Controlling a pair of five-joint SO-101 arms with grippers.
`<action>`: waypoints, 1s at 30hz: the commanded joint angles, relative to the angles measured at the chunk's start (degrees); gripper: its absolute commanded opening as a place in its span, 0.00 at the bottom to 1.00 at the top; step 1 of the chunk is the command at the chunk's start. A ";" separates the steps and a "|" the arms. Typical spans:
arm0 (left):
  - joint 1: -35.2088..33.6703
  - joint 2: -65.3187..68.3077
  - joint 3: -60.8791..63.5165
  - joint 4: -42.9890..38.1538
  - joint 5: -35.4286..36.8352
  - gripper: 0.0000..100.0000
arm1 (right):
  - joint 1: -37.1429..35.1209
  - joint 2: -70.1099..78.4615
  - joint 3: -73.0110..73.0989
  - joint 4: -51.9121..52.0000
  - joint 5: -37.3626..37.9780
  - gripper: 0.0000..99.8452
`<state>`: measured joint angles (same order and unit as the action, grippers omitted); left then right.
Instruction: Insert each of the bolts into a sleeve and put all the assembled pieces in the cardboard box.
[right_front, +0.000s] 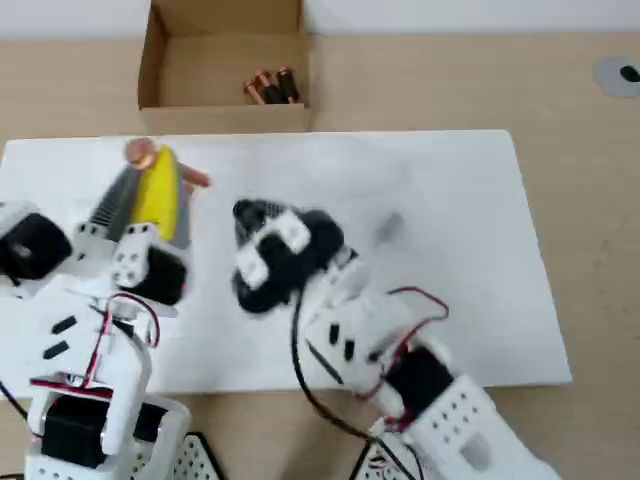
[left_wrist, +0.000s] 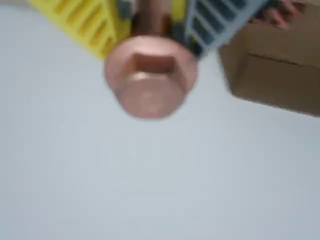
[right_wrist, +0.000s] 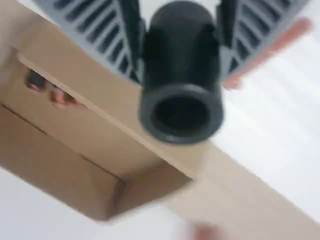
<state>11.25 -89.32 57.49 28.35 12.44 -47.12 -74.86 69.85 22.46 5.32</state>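
Hovering over the white mat, the left gripper is clamped on a copper bolt, just short of the cardboard box. The right gripper, its arm stretched diagonally in from the near edge, pinches a black sleeve (open end facing its camera). Finished pieces lie inside the box.

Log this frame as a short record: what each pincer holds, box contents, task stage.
left pincer: shut on copper bolt, over the white mat
right pincer: shut on black sleeve, bore unfilled
cardboard box: open, a few assembled pieces inside
stage: bolt and sleeve apart, not yet joined
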 joint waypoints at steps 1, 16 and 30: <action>5.19 1.98 -2.99 -1.05 -4.48 0.01 | -4.35 -7.43 1.54 0.79 -0.44 0.01; 6.59 4.88 -11.60 13.71 -7.56 0.01 | -2.15 -17.27 8.57 5.71 -5.27 0.01; 15.47 4.53 -16.00 22.95 -7.74 0.01 | -2.07 -17.45 10.68 5.63 -5.27 0.01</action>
<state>25.41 -84.75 45.10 51.03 5.05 -50.37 -91.12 80.48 28.09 0.66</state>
